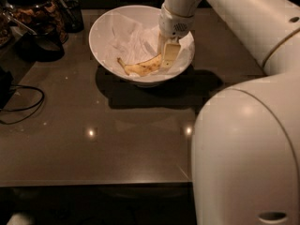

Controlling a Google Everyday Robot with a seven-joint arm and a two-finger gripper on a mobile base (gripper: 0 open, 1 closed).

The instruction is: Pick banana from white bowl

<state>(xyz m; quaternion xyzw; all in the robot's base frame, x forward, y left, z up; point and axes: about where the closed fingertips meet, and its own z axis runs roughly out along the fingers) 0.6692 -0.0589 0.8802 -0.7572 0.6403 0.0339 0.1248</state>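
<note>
Down inside the white bowl (101,22), at the far middle of the bench (117,139), the camera view shows the banana (139,69) lying on crumpled white paper (127,42) that lines the dish. Its long axis runs roughly side to side across the picture with a shallow curve. One tip sits toward the picture's left and the other end sits right under the gripper (169,56).

The gripper points straight down from the arm's wrist (176,25) into the right half of the bowl and meets the banana at that right-hand end. The rest of the fruit stretches away from it to the left. The gripper has closed, but whether it holds the banana or only rests against it cannot be told from this angle.

The hold, if there is one, looks to be at the end rather than the middle. In a lift, the long free part would probably droop or swing.

A dark glass jar (35,13) stands well apart at the far left, and a black cable (21,108) loops near the left edge. Both are away from the arm's likely path upward.
</note>
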